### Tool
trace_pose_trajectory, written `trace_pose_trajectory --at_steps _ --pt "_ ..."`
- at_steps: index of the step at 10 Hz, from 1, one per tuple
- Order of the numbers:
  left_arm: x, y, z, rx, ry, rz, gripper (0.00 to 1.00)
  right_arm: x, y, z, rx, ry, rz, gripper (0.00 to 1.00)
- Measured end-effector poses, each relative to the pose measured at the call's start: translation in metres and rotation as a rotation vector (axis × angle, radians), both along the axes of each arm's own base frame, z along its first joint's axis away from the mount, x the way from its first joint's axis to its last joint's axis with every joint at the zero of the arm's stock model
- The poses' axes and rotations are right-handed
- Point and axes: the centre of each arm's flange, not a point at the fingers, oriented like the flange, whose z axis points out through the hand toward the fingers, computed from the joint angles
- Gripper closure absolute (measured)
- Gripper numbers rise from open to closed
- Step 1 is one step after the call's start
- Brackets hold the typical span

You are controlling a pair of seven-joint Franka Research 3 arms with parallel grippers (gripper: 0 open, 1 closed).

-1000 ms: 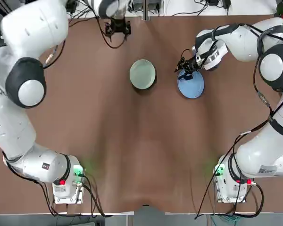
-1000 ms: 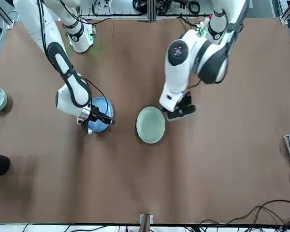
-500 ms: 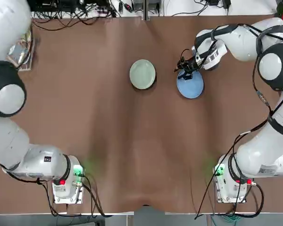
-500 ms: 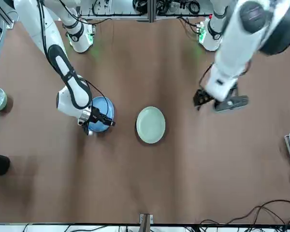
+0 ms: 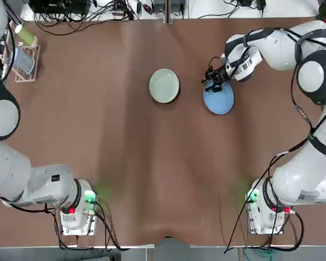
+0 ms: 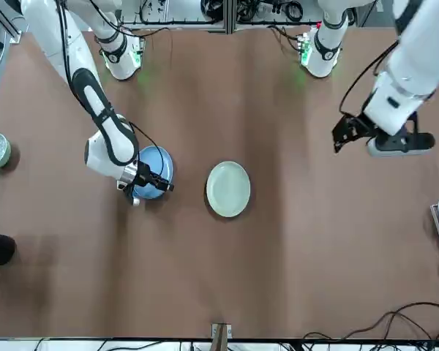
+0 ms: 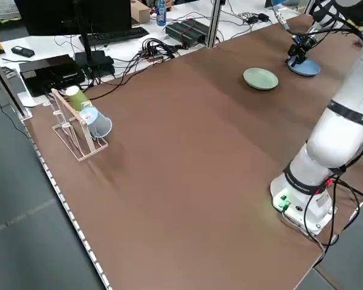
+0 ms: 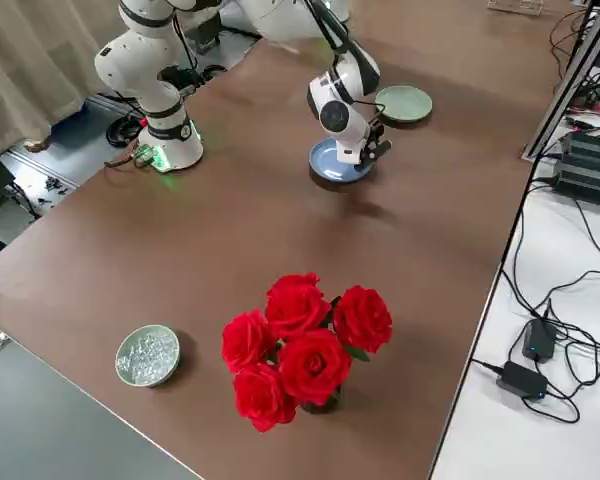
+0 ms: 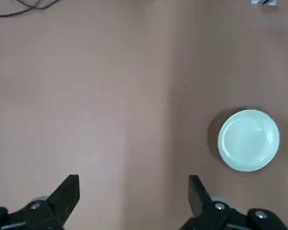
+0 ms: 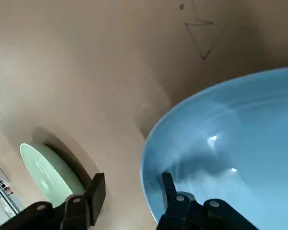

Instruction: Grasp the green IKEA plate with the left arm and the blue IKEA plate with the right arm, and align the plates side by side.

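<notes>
Tabletop (image 5: 152, 163): brown, wide, bare in the middle; cables and electronics along the far edge.
Green plate (image 5: 164, 85): flat on the tabletop, far centre, nothing touching it.
Blue plate (image 5: 219, 99): just to the robot's right of the green plate, with a gap between them; looks slightly lifted at the edge between the fingers, hard to be sure.
Right gripper (image 6: 152, 178): low at the blue plate's rim on the green plate's side; fingers (image 10: 169, 184) straddle the rim, one inside, one outside, still open around it. Judged: edge grip suits dragging the plate sideways.
Left gripper (image 6: 349, 131): high, well off to the robot's left of the green plate; fingers (image 9: 69, 188) spread wide, empty.
Clutter: cup rack (image 5: 22, 54) at far left, roses (image 8: 300, 340) and bead bowl (image 8: 147, 354) at far right, all well apart from the plates.
Obstruction: none between the plates.
</notes>
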Motion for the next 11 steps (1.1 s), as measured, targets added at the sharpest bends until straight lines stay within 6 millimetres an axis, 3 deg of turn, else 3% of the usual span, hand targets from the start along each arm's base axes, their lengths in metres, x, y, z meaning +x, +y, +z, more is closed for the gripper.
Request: trace_pose_trajectory --at_steps 3,5,8,11 --pt "-0.018 0.066 0.021 0.034 -0.022 -0.059 0.00 0.000 0.000 0.000 -0.004 -0.004 -0.001 0.44" --pt "-0.032 0.108 0.023 0.039 -0.012 -0.072 0.00 0.001 0.000 0.000 -0.004 -0.005 -0.002 0.44" --pt "-0.037 0.115 0.021 0.038 0.014 -0.066 0.00 0.008 0.005 -0.002 0.007 -0.012 0.002 0.44" --pt "-0.033 0.112 0.011 0.039 0.033 -0.071 0.00 0.012 0.025 -0.007 0.021 -0.017 0.024 0.44"
